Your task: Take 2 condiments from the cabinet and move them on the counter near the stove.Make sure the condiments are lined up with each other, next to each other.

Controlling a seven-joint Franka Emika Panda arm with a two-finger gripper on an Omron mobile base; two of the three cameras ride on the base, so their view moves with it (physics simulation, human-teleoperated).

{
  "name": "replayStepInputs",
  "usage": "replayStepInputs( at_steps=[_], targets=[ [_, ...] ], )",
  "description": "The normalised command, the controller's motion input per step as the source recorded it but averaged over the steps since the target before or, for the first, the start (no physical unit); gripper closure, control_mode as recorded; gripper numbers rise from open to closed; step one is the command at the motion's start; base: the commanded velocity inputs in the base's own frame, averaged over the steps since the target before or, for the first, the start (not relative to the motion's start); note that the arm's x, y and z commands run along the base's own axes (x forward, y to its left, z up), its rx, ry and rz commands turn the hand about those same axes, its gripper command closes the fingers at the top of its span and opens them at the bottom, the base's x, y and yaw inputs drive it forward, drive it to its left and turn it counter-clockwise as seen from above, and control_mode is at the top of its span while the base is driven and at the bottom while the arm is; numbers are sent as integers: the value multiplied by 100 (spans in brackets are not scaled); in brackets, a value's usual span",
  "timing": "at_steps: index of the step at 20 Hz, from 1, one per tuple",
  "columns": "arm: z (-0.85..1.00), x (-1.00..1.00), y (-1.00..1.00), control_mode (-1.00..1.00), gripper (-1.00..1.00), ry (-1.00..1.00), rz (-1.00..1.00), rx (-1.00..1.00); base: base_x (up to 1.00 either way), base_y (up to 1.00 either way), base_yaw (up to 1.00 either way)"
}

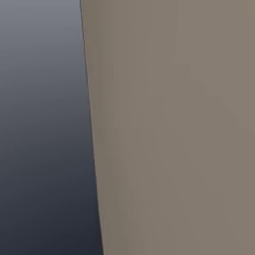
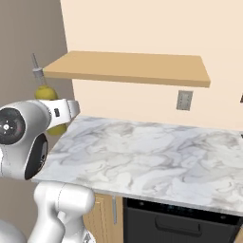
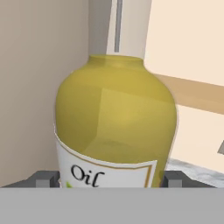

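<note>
In the hand view the yellow bottle (image 3: 116,127), white label reading "Oil", sits dead centre between the two dark fingers (image 3: 47,179), which flank its lower body and seem to press on it, though contact is hard to confirm. In the right base view it hangs at left, above the worktop (image 2: 142,156) edge, below the shelf (image 2: 128,66)

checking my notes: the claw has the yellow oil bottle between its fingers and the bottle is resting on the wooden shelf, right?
Not quite. The claw does have the yellow oil bottle between its fingers, but the right base view shows the bottle below the wooden shelf at its left end, above the marble counter, not resting on the shelf.
</note>
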Motion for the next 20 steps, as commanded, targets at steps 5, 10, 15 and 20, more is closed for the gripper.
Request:
replayStepInputs(
  at_steps=[5, 10, 15, 20],
  targets=[
    [0, 0, 0, 100, 100, 0, 0, 0, -37, -38, 0],
    [0, 0, 0, 100, 100, 0, 0, 0, -13, -63, 0],
    [0, 0, 0, 100, 100, 0, 0, 0, -24, -98, -3],
    [0, 0, 0, 100, 100, 0, 0, 0, -45, -100, -7]
  ],
)
